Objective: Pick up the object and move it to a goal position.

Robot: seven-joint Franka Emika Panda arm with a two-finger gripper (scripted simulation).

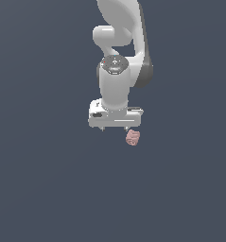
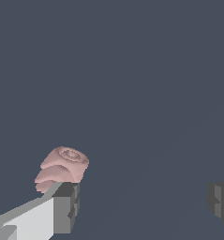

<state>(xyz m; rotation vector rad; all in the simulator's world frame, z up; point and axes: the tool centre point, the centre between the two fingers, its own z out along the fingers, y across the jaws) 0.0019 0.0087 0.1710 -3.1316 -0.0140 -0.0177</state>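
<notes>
The object [image 1: 132, 137] is a small dusty-pink lump with ribbed folds. It lies on the dark grey floor just below the white gripper [image 1: 114, 128], toward the exterior view's right. In the wrist view the object [image 2: 62, 169] sits right beside one grey fingertip [image 2: 65, 206], which covers its lower edge. The other fingertip [image 2: 220, 201] is far across the frame. The gripper [image 2: 141, 204] is open, and only bare floor lies between the fingers. I cannot tell whether the near fingertip touches the object. The goal position is out of view.
The white arm [image 1: 119, 42] rises above the gripper toward the top of the exterior view. A plain dark grey floor [image 1: 48, 179] fills everything else.
</notes>
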